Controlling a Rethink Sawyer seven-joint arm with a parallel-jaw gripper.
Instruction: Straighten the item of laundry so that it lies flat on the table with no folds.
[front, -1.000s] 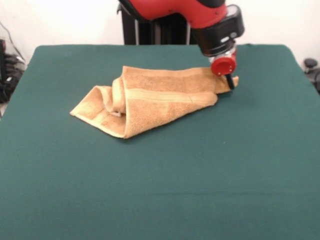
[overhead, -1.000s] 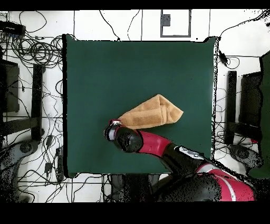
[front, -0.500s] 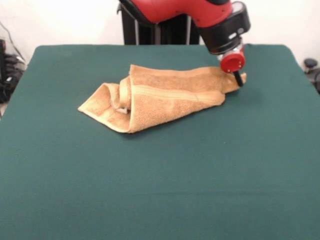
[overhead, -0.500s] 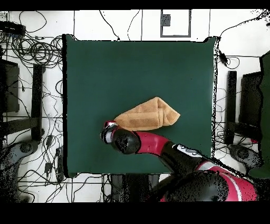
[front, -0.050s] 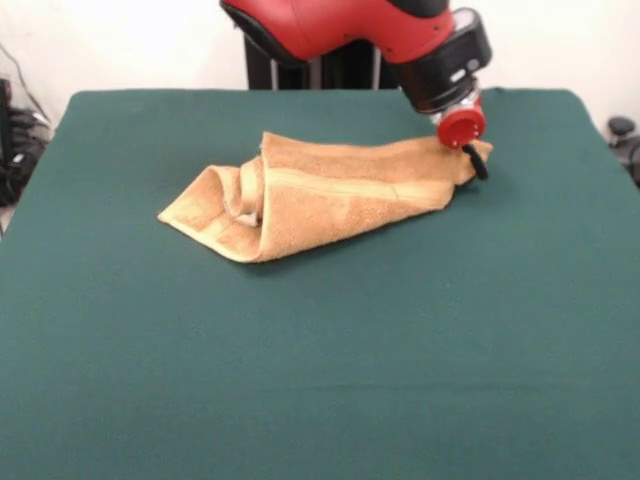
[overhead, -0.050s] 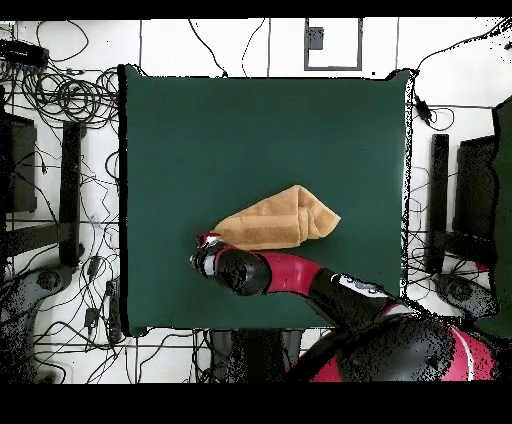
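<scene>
Front view puts the towel (front, -0.050s: 320, 195) a little above the frame's centre, on the upper half of the table (front, -0.050s: 320, 380). It is far from flat: a long wedge, tapering to a point at the right, with its left end rolled and doubled over itself. One smoother woven band runs along the top layer. A small pale patch sits inside the left fold, possibly the label, though I can't be sure.

The gripper (front, -0.050s: 474, 162) is at the wedge's right tip, low over the cloth and touching or nearly touching the corner. I can't tell whether it is clenched on the fabric or released; only a dark tip shows below the red end cap.

My read of the step in hand: work that right corner outward so the layers peel apart. To do it well I want a pinch on the top layer only, not the whole stack, or the bundle just slides across the cloth as one piece. I'd lift a little, then draw away from the rolled end, slow enough for the fold to open. The doubled left end will probably need its own pull afterwards.

In the overhead view the towel (overhead, -0.050s: 275, 222) lies just below the table's (overhead, -0.050s: 180, 120) centre, with the gripper (overhead, -0.050s: 207, 250) at its lower-left point.

Count: one towel, one table, one arm with one gripper.
</scene>
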